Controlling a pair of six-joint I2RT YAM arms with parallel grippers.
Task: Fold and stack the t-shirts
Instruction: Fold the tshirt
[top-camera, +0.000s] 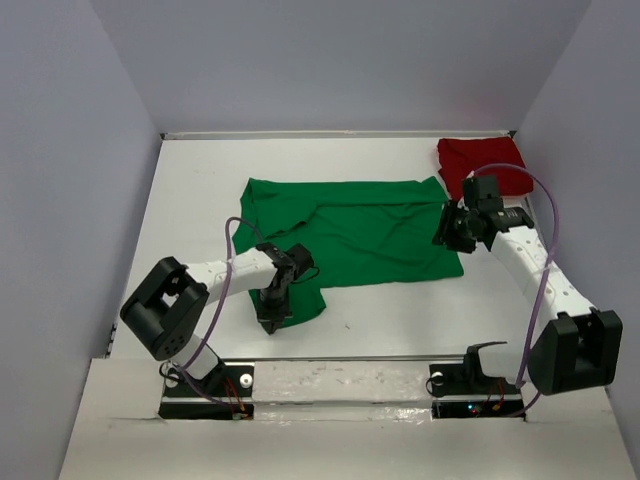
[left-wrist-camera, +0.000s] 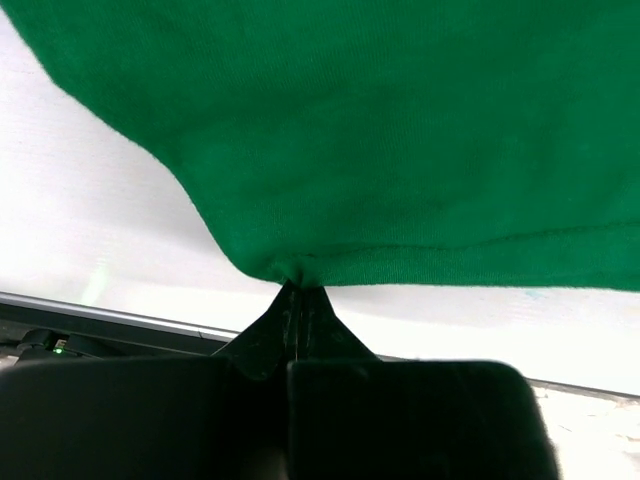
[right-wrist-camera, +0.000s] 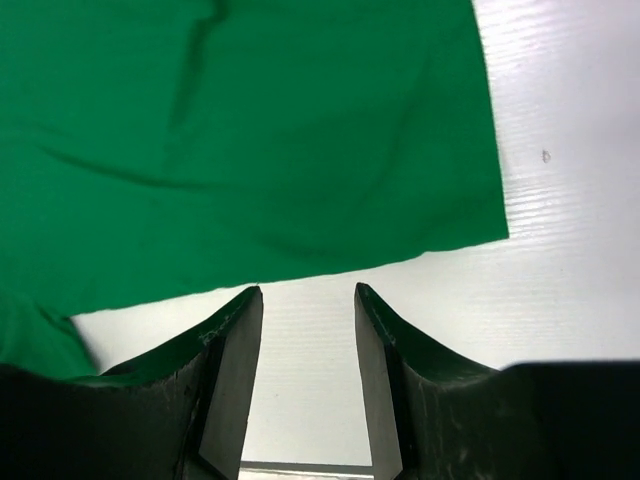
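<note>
Green shirt (top-camera: 370, 225) lies spread out mid table (top-camera: 400, 310). It's thin, floppy cloth, so I'd guess it sags and bunches wherever it's lifted; hems and corners look like the best grab spots. Left gripper (left-wrist-camera: 295, 288) is pinched tight on its near hem. Right gripper (right-wrist-camera: 308, 295) hangs with jaws apart just beside the right edge, holding nothing. Red shirt (top-camera: 480, 165) lies folded in the far right corner, close behind the right arm but probably not blocking the fold.

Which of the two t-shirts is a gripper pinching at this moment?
The green t-shirt, spread out in the middle: the left gripper is shut on its near edge. The red t-shirt lies folded in the far right corner, unheld.
</note>
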